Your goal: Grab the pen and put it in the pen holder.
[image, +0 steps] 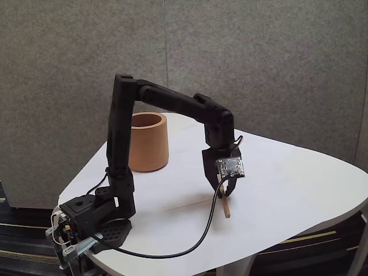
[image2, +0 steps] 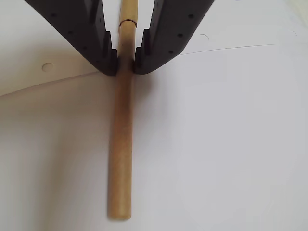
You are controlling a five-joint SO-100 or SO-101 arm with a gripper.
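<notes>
Lying flat on the white table (image: 276, 190), the pen (image2: 120, 144) was the centre of it all: a thin tan stick running straight down the wrist view, its blunt near end close to the bottom edge, its far end passing up between the two dark fingers (image2: 96, 43). A faint seam showed on the shaft just above the fingertips. The gripper (image2: 125, 65) had closed in tight around it, the two tips pressed against either side of the shaft with no gap showing, so the jaws stood nearly together with the pen pinched between them. Whether the pen had left the surface at all, I couldn't say from up there.

Over in the fixed view, the pen (image: 226, 208) poked out below the gripper (image: 223, 192) at a slant, its lower end touching the table or just above it. The black arm (image: 172, 100) rose from its base (image: 95, 221) at the table's near-left edge, bent over at the top and reached down to the right. A black cable (image: 190, 244) looped across the tabletop from the base up toward the wrist. And the pen holder (image: 148, 142), that wide tan-brown cup, stood upright behind the arm, to the left, well apart from the pen, open mouth up.
</notes>
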